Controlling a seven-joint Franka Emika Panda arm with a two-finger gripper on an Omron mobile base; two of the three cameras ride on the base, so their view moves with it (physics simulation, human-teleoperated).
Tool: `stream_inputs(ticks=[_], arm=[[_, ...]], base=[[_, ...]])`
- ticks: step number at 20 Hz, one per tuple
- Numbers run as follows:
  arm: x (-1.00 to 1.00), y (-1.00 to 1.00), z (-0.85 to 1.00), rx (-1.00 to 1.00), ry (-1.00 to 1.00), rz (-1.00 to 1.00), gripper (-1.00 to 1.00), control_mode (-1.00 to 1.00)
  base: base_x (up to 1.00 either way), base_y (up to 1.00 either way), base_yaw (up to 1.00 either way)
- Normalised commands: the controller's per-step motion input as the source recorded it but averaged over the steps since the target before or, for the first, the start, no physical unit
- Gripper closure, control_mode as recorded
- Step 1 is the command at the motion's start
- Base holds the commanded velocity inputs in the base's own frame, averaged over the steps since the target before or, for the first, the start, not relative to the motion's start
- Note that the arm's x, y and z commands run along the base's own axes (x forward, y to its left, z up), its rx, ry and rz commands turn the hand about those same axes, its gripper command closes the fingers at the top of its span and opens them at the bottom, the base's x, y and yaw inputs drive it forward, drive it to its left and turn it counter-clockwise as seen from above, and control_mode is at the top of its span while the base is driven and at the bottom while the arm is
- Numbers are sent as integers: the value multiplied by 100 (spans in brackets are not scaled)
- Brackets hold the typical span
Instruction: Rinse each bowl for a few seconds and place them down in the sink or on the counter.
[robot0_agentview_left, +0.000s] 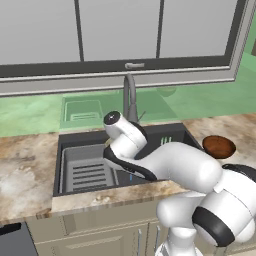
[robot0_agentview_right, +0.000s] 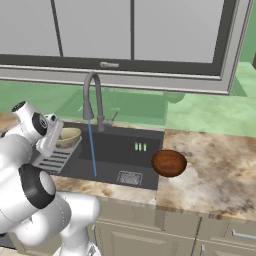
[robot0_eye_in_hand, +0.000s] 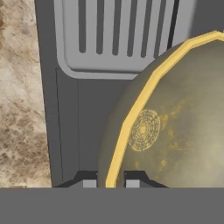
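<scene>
Over the left part of the sink (robot0_agentview_right: 125, 145), above the grey slotted tray (robot0_agentview_left: 87, 172), the gripper (robot0_eye_in_hand: 108, 183) is holding the olive-gold bowl (robot0_agentview_right: 67, 136). In the hand view its two dark fingertips (robot0_eye_in_hand: 89, 180) are sitting close together on either side of the bowl's yellow rim, so the fingers are nearly closed and pinching that rim. The bowl is hanging tilted, its hollow turned toward the hand camera, with the tray's slots and the sink's left wall showing beyond it. In the right base view the bowl is sitting just beside the white wrist, above the tray and apart from the water.

Further along the basin, a thin blue stream is falling from the faucet (robot0_agentview_right: 92, 97) and landing on the dark sink floor, just left of the square drain (robot0_agentview_right: 130, 177). The faucet is rising from the sink's back edge.

On the counter (robot0_agentview_right: 215, 170), just beside the sink's right edge, the reddish-brown bowl (robot0_agentview_right: 169, 163) is resting upright, well apart from the gripper. Beyond the counter's back edge, a window (robot0_agentview_right: 132, 35) is spanning the wall.
</scene>
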Motion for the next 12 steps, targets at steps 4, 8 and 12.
stream_inputs(ticks=[4, 8, 12], arm=[[9, -3, -15, -2, 0, 0, 100, -100], [11, -6, -14, -2, 0, 0, 100, -100], [8, -9, -14, -1, 0, 0, 100, -100]], base=[[0, 0, 0], [0, 0, 0], [0, 0, 0]])
